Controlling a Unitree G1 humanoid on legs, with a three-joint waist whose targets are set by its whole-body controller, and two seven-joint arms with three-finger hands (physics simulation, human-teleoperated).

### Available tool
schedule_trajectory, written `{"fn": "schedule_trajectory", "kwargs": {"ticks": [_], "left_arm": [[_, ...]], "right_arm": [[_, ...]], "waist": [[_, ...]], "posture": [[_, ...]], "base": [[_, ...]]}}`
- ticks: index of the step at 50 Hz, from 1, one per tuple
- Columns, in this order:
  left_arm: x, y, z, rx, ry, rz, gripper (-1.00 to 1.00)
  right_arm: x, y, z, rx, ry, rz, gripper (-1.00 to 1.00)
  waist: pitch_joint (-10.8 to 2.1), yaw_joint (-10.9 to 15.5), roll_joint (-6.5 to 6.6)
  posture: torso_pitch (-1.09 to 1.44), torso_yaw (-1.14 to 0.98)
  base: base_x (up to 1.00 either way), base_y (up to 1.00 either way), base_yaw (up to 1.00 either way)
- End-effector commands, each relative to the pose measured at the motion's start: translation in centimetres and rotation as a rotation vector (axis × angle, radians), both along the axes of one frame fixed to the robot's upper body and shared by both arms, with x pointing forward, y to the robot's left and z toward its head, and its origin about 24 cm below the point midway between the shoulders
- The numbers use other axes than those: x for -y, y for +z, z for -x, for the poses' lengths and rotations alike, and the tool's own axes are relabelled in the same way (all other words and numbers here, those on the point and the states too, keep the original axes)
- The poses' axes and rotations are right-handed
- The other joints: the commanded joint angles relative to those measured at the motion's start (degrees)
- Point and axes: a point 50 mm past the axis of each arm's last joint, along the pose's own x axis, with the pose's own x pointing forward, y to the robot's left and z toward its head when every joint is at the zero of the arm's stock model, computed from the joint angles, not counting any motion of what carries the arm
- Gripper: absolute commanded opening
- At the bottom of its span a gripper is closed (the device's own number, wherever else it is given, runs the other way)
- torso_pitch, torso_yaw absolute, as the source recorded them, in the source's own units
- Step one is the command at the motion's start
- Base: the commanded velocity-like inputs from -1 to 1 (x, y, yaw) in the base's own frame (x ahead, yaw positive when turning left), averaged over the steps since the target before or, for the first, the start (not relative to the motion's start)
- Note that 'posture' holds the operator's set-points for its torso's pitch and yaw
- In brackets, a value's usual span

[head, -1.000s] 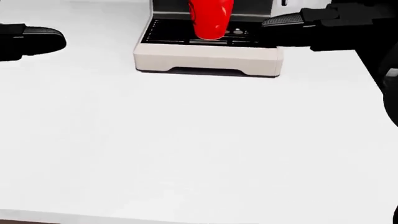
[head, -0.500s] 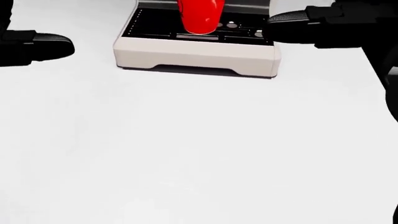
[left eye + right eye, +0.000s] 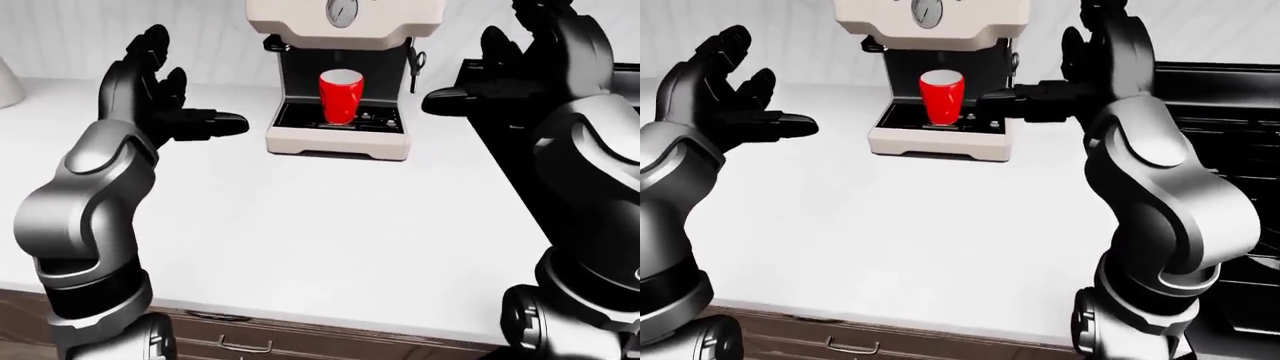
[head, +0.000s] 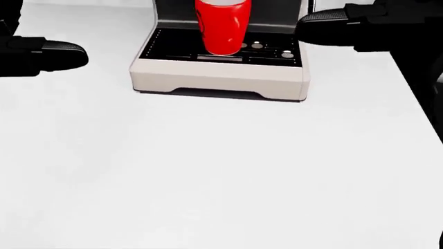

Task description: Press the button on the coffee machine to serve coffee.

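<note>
Coffee machine (image 3: 343,75): cream body w/ dark recess, stands upright on counter, upper middle of left-eye view; round gauge (image 3: 342,9) on its top front.
Buttons (image 4: 272,49): small round ones on the dark tray panel, just right of cup in head view; which one serves coffee, can't tell.
Red cup (image 3: 340,96): upright on the drip tray inside the recess, under the brew head, open end up.
Right robot hand (image 3: 1045,94): fingers spread wide, holding nothing; one finger stretched out level toward the machine's right side, tip near the tray edge in right-eye view; contact w/ machine can't be told.
Left robot hand (image 3: 165,112): also spread wide & empty, raised above the counter, left of the machine and apart from it, one finger pointing at it.
Counter (image 4: 222,171): white, flat, carries the machine.
Drawers (image 3: 240,341): brown fronts w/ metal handles under the counter edge, bottom of left-eye view.
Stove (image 3: 1225,97): black, at right edge of right-eye view, beside the counter, behind the right arm.
</note>
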Motion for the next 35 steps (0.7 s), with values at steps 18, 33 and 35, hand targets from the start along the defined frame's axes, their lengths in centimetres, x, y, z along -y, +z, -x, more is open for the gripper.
{"fn": "schedule_trajectory", "kwargs": {"ticks": [18, 33, 35], "left_arm": [[0.2, 1.1, 0.2, 0.076, -0.009, -0.006, 1.0], [0.2, 0.8, 0.1, 0.071, -0.012, 0.004, 1.0], [0.2, 0.6, 0.0, 0.067, -0.013, 0.003, 1.0]], "right_arm": [[0.2, 1.2, 0.5, 0.077, -0.003, -0.005, 1.0], [0.2, 1.2, 0.5, 0.079, -0.003, -0.005, 1.0], [0.2, 1.3, 0.5, 0.08, -0.002, -0.006, 1.0]], "waist": [[-6.41, 0.19, -0.1], [-11.88, 0.61, -0.16], [-12.65, 0.7, -0.17]], "posture": [[-0.23, 0.0], [-0.33, 0.0], [-0.34, 0.0]], "base": [[0.0, 0.0, 0.0], [0.0, 0.0, 0.0], [0.0, 0.0, 0.0]]}}
